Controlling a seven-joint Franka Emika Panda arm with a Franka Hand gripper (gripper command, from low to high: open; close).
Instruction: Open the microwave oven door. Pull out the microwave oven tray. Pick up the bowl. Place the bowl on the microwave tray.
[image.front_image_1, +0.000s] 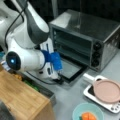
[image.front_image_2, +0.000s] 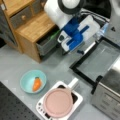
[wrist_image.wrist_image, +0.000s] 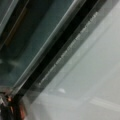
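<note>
The microwave oven (image.front_image_1: 85, 32) stands at the top right of a front view, and its corner (image.front_image_2: 110, 92) shows at the right of a front view. The microwave oven door (image.front_image_1: 71, 70) (image.front_image_2: 98, 61) is folded down flat in front of the open cavity, where a tray (image.front_image_1: 73, 51) sits inside. My gripper (image.front_image_1: 59, 79) (image.front_image_2: 80, 52), on its blue mount, hangs at the door's outer edge. The wrist view is filled by the door's glass and dark frame (wrist_image.wrist_image: 62, 55). The teal bowl (image.front_image_1: 87, 113) (image.front_image_2: 33, 81) with an orange piece rests on the table, apart from the gripper.
A pink round dish (image.front_image_1: 107, 90) (image.front_image_2: 58, 102) with a white handle sits on a white base beside the bowl. A wooden drawer cabinet (image.front_image_1: 22, 100) (image.front_image_2: 27, 22) stands next to the arm, one grey drawer (image.front_image_2: 47, 43) pulled out.
</note>
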